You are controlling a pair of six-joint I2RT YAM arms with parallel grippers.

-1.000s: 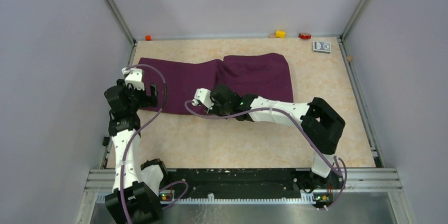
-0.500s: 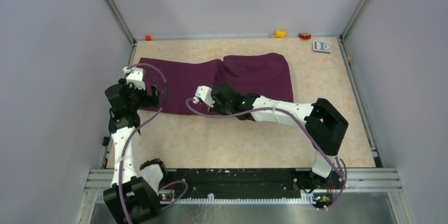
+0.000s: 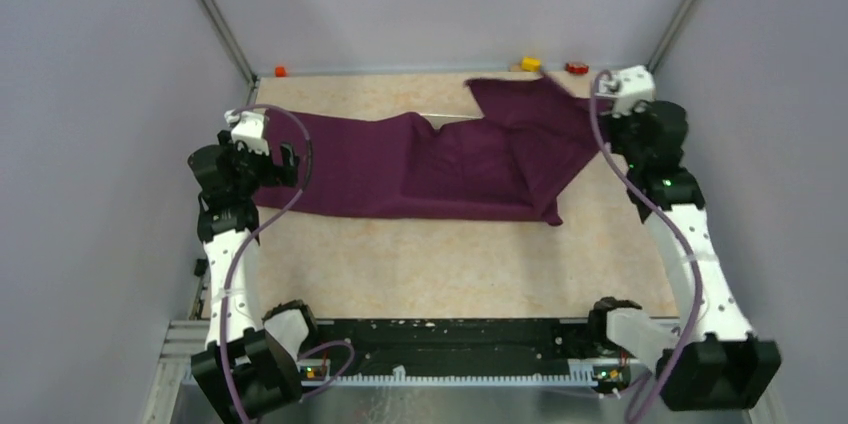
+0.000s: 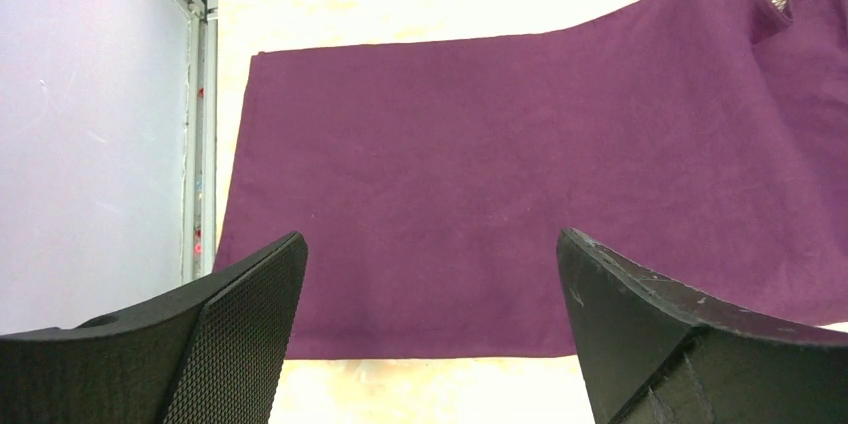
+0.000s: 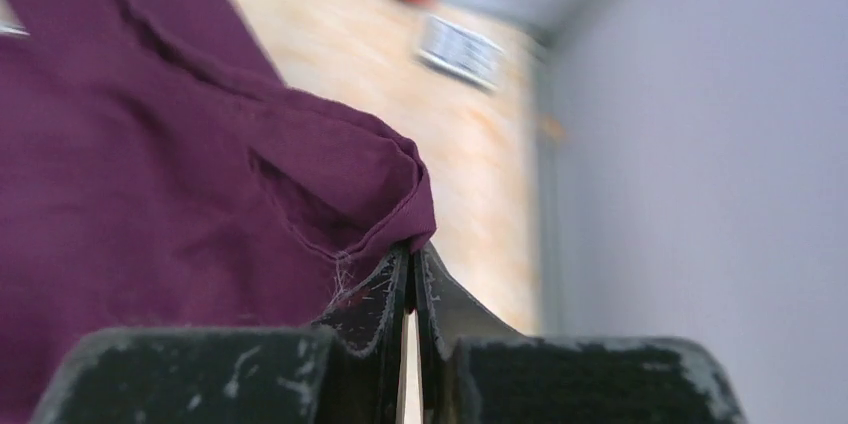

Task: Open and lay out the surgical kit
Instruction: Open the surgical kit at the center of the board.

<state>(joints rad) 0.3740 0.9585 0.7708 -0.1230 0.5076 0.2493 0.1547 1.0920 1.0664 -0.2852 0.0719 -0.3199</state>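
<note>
Near the far right corner, right end effector (image 5: pixel 412 256) tight on cloth wrap (image 3: pixel 400 164); left end effector (image 4: pixel 430 239) wide, empty.

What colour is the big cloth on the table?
Dark purple, plain; the left wrist view shows the cloth best.

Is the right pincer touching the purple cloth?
Touching. The right wrist view shows the right pincer pinched shut on a corner of the cloth.
</note>
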